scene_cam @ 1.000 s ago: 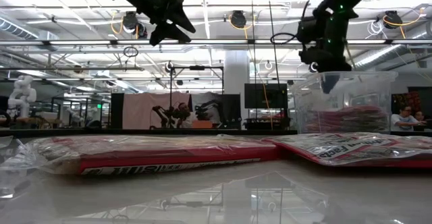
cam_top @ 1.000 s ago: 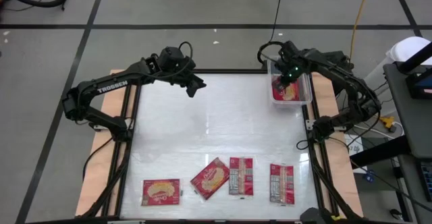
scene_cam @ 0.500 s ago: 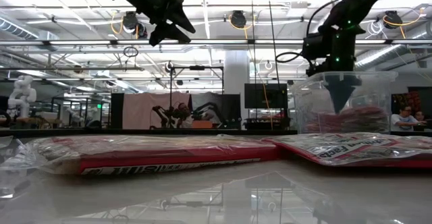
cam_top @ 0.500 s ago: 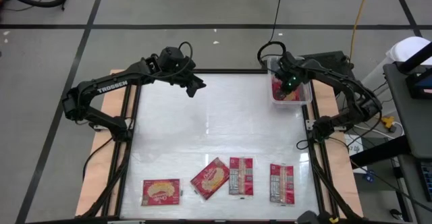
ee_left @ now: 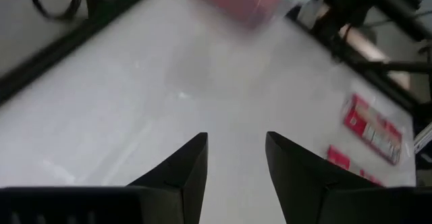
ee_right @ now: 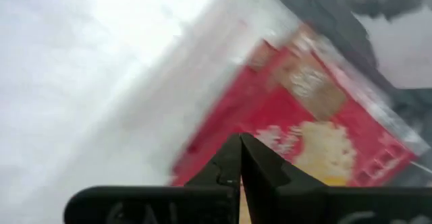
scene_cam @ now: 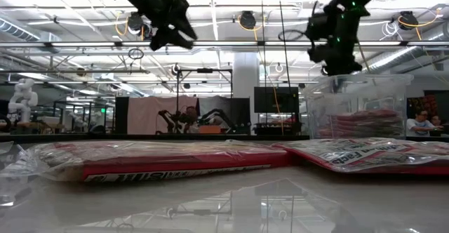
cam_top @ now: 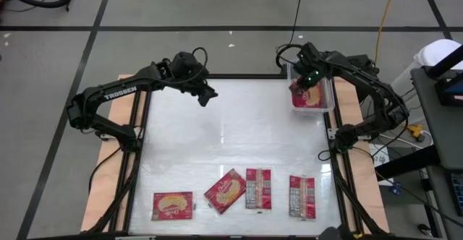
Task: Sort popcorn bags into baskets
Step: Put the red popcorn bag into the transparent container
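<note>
A: Your glossy white bench (cam_top: 231,139), lab room behind?

B: Yes. Right pincer (cam_top: 302,86) fingers together, empty; basket (cam_top: 322,108) directly under it, popcorn bags (cam_top: 309,99) inside. Left pincer (cam_top: 210,96) apart, far off.

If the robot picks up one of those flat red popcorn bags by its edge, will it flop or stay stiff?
Probably it would sag a little: the flat red popcorn bags lie thin on the shiny white table. Their glossy wrappers look slippery, so one might slide when pushed. Being flat, none should roll.

White table (cam_top: 231,131) bears four popcorn bags (cam_top: 258,189), apparently flat, and basket (cam_top: 323,108).
</note>
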Controlling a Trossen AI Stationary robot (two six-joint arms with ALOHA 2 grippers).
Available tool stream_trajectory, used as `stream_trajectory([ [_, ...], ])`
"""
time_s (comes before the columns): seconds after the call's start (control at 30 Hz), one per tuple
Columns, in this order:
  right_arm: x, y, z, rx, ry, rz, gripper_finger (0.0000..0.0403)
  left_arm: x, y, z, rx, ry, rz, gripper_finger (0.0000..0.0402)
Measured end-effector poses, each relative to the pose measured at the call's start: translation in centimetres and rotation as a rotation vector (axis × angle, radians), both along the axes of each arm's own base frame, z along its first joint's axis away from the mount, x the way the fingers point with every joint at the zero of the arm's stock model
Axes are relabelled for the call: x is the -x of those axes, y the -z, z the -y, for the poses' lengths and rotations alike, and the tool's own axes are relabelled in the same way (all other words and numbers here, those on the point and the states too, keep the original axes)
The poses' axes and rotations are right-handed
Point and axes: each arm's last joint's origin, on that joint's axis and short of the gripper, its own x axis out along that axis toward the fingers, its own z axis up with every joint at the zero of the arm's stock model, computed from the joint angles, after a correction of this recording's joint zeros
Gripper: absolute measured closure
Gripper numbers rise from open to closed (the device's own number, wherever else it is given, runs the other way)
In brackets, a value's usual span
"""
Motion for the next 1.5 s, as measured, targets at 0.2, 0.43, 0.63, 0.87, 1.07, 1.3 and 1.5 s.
stream_trajectory([
  [0.2,-2.1,-4.6,-3.3,0.016,0.04,0.154,0.0403,1.0,1.6,2.0,0.174,-0.026,-0.222,0.025],
  [0.43,-3.9,-7.4,-8.5,0.022,0.063,0.379,0.0403,0.6,2.4,7.4,0.221,0.138,-0.405,0.025],
  [0.63,-5.3,-7.8,-11.6,-0.051,0.04,0.44,0.0403,-0.2,2.7,12.1,0.225,0.151,-0.441,0.025],
  [0.87,-6.6,-7.9,-13.9,-0.039,-0.125,0.466,0.0403,0.0,5.3,17.5,0.336,0.121,-0.508,0.0248],
  [1.07,-6.5,-8.0,-14.5,-0.023,-0.307,0.455,0.0403,-0.5,7.9,23.1,0.308,0.27,-0.337,0.0208],
  [1.3,-6.3,-7.9,-15.7,-0.118,-0.417,0.455,0.0403,-0.6,11.9,28.4,0.297,0.276,-0.347,0.0109],
  [1.5,-6.7,-8.0,-17.3,-0.129,-0.502,0.457,0.0403,-0.7,14.9,31.8,0.239,0.31,-0.345,0.0079],
])
